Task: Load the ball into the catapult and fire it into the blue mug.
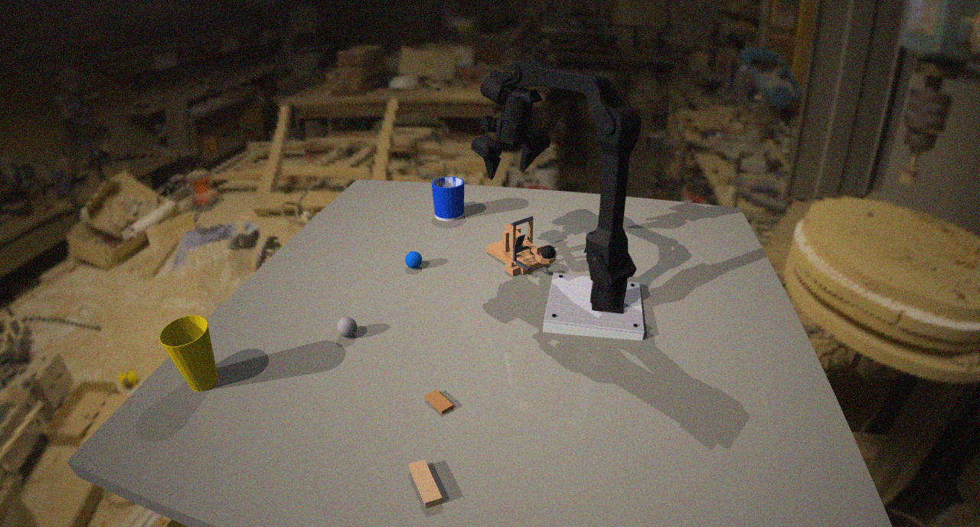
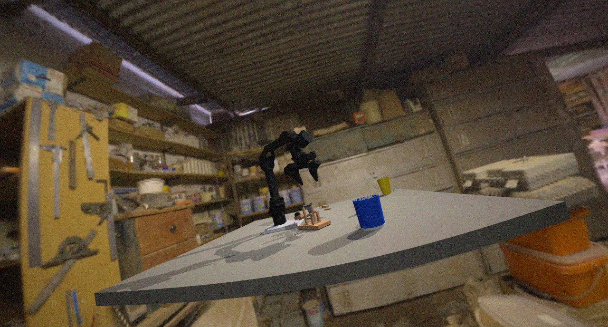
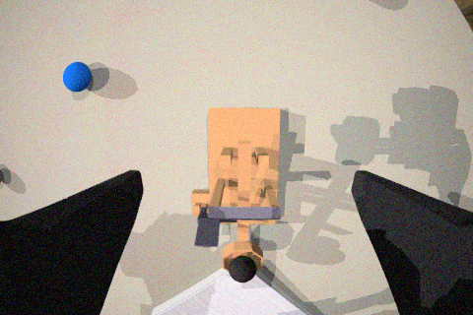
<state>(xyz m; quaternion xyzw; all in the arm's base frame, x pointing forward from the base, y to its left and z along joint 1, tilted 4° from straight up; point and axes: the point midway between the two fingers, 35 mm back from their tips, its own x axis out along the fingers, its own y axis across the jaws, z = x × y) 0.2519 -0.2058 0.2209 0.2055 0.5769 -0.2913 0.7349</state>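
Note:
The wooden catapult (image 1: 515,247) (image 2: 313,219) (image 3: 244,148) stands on the grey table (image 1: 685,421) next to the arm's base. A black ball (image 1: 547,251) (image 3: 242,268) sits in the cup at the end of its arm, on the side away from the mug. My gripper (image 1: 510,162) (image 2: 306,172) (image 3: 250,183) is open and empty, high above the catapult.
A blue ball (image 1: 413,259) (image 3: 77,77) and a grey ball (image 1: 347,326) lie left of the catapult. A yellow cup (image 1: 189,352) (image 2: 384,185) stands at the near left edge. Two wooden blocks (image 1: 439,401) (image 1: 426,482) lie near the front. The arm's white base plate (image 1: 582,315) (image 3: 197,309) is beside the catapult.

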